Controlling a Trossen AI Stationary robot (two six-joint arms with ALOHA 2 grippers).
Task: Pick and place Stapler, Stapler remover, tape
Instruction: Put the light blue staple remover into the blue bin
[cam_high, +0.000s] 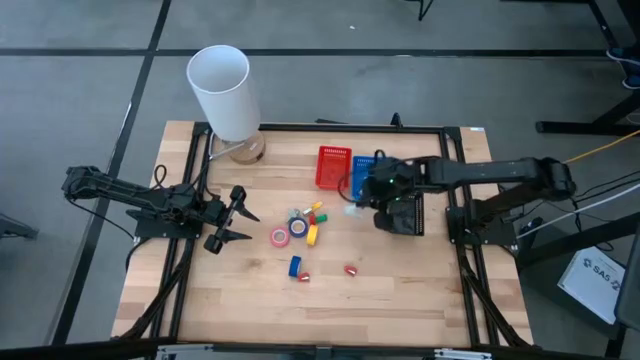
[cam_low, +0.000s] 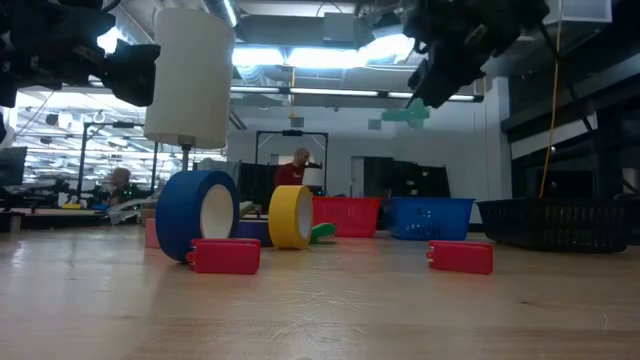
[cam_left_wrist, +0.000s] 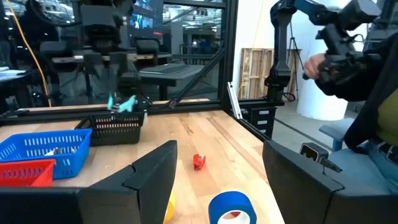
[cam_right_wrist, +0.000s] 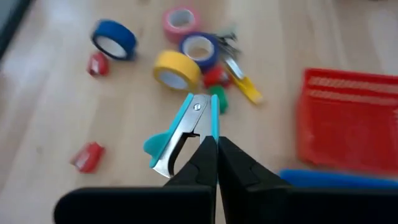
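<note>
The right tool (cam_right_wrist: 214, 146) hangs above the desk (cam_high: 400, 290) with its fingers pinched tight on a teal staple remover (cam_right_wrist: 183, 134), gripping it by one end so the metal jaws stick out ahead of the fingers; from table height the teal piece (cam_low: 405, 115) shows well clear of the wood, up under the dark arm. Seen from above, that tool sits just beside the blue basket (cam_high: 360, 175) and close to the black basket (cam_high: 408, 212), with the red basket (cam_high: 333, 166) next to the blue one. The left tool (cam_high: 238, 215) waits well above the left part of the desk with its fingers spread wide and nothing between them, pointing toward the little heap in the middle. That heap holds the tape: a pink roll (cam_high: 279, 237), a purple roll (cam_high: 298, 227) touching it, and a yellow roll (cam_high: 312, 235) just beside those, mixed with a few small green, red and yellow bits I can't make out. A blue roll (cam_high: 295, 266) stands on edge a little apart, nearer the front, with a small red block (cam_high: 304, 276) just beside it and another red block (cam_high: 351, 269) farther right. A tall white cylinder (cam_high: 222, 90) stands at the back left corner. I can't pick out the stapler for certain.
</note>
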